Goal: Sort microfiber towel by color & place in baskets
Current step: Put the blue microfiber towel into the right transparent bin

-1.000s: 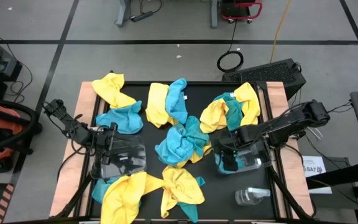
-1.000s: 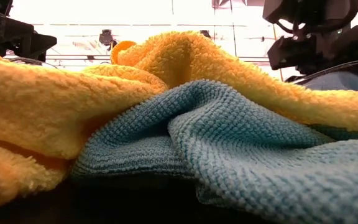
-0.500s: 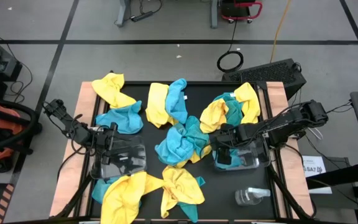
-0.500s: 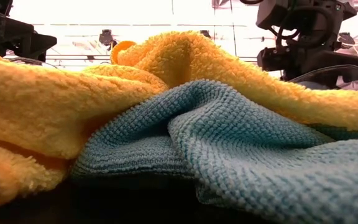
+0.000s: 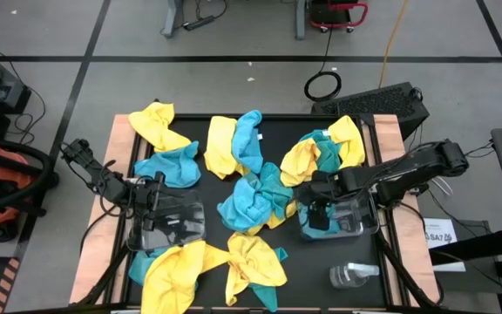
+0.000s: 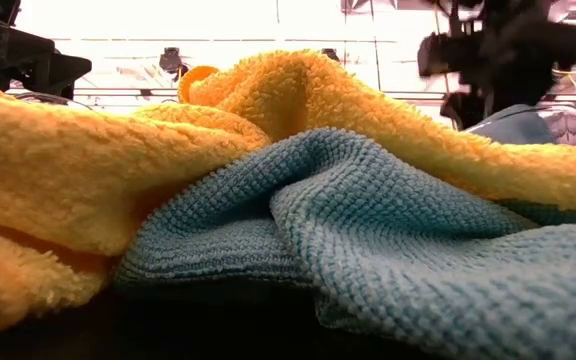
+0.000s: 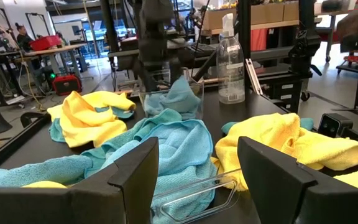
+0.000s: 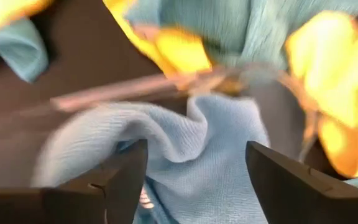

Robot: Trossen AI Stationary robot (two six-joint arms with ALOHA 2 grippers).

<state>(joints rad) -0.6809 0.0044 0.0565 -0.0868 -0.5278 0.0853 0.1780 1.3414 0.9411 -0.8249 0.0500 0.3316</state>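
one turquoise towel (image 5: pixel 321 221) sits in the right basket (image 5: pixel 356 228), lower right of frame; my right end effector (image 5: pixel 323 199) has released it, so i'd lift straight clear

Black table (image 5: pixel 277 131) — scattered towels (image 5: pixel 251 202) (yellow, turquoise), two baskets (image 5: pixel 168 228), bottle (image 5: pixel 352 276).

The black table (image 5: pixel 277 131) is crowded: heaps of yellow and turquoise towels (image 5: pixel 255 202) fill its middle, its far edge and its near edge, leaving only narrow dark strips between them. The right basket (image 5: pixel 354 228) is blocked from above by the right gripper (image 5: pixel 321 212), whose open fingers stand over a turquoise towel (image 8: pixel 191 155) inside it. The left gripper (image 5: pixel 157 201) covers the left basket (image 5: pixel 177 228). A clear bottle (image 5: pixel 353 275) stands near the near right corner, with bare table around it.
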